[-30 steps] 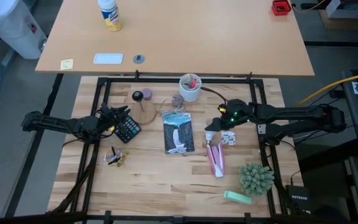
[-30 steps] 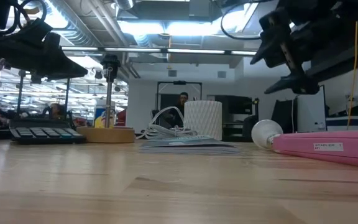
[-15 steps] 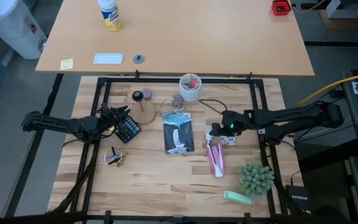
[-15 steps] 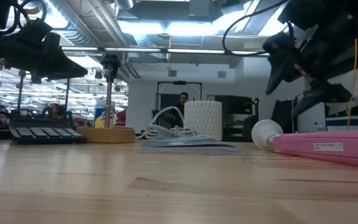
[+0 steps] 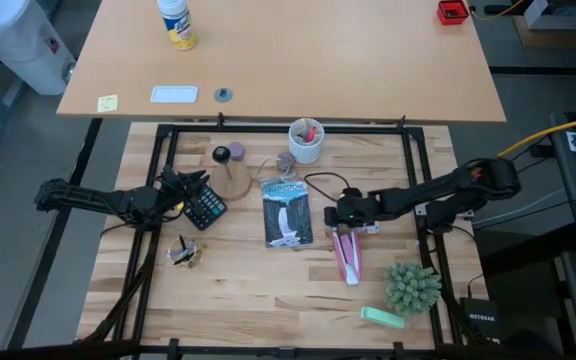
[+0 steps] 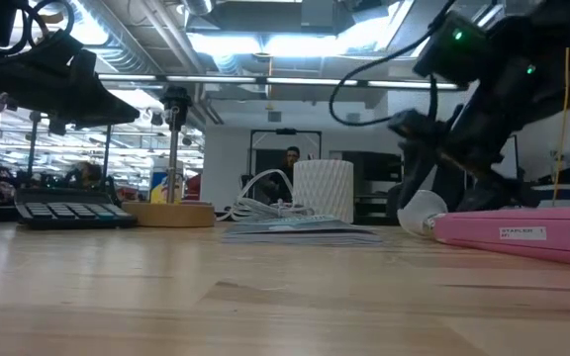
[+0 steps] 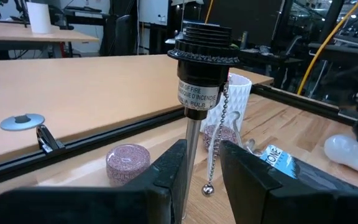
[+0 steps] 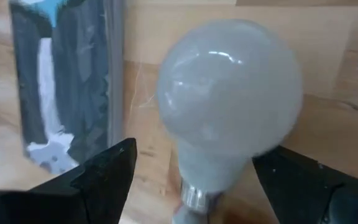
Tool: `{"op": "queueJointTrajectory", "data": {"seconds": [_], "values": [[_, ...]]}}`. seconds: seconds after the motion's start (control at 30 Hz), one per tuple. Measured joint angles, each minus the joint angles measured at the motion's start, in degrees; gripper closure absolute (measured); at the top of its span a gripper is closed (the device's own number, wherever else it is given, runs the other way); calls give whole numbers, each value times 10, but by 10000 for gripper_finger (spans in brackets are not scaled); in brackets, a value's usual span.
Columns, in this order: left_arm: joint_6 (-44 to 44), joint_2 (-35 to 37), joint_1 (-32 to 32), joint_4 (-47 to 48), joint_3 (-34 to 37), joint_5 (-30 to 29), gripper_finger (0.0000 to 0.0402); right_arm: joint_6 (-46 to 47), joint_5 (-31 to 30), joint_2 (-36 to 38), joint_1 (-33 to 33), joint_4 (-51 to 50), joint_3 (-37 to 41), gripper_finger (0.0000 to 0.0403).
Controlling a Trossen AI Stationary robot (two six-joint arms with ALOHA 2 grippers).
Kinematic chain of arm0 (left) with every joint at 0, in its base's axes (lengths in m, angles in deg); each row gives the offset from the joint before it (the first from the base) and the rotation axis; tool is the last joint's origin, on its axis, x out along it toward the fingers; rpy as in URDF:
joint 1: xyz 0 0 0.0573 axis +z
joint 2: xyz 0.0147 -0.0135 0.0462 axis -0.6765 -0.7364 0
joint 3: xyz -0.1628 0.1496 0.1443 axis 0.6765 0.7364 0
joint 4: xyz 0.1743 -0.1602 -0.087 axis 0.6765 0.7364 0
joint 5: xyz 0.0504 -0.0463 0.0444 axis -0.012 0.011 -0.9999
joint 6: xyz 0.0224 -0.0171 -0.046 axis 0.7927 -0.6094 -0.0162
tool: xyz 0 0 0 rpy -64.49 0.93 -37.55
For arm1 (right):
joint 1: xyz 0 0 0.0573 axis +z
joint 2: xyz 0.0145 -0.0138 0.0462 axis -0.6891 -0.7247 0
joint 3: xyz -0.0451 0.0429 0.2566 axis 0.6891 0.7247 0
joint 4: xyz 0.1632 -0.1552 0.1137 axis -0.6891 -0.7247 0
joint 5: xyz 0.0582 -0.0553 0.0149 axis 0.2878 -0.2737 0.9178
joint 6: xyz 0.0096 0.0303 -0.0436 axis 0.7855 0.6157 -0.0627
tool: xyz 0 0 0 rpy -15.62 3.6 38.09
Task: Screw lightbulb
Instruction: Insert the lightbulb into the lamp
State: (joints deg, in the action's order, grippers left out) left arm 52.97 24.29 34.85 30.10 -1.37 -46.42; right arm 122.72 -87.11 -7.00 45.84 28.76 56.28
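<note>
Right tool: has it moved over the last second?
Yes. The right tool has dropped over the lightbulb, fingers open either side.

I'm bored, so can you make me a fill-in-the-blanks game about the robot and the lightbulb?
1. The right gripper has its fingers on both sides of the white ____.
2. The lightbulb lies on the table beside a pink ____.
3. The left gripper has its fingers short of the socket's thin ____.

Missing words: lightbulb; stapler; post
</note>
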Motion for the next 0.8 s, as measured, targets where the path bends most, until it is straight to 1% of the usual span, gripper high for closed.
{"op": "queueJointTrajectory", "data": {"seconds": [0.17,0.3,0.53,0.63,0.7,0.8], "values": [[2,0,0,0,0,0,314,0,-31,-32,1,15,-3,82],[2,0,0,0,0,0,314,-1,-55,-34,1,22,-2,82],[0,0,0,0,0,0,314,-21,-69,-34,0,23,-2,82],[0,0,0,0,0,0,314,-22,-88,-35,0,21,-1,82],[0,0,0,0,0,0,314,-22,-101,-35,0,21,-1,89],[0,0,0,0,0,0,314,-23,-120,-35,0,17,0,113]]}}
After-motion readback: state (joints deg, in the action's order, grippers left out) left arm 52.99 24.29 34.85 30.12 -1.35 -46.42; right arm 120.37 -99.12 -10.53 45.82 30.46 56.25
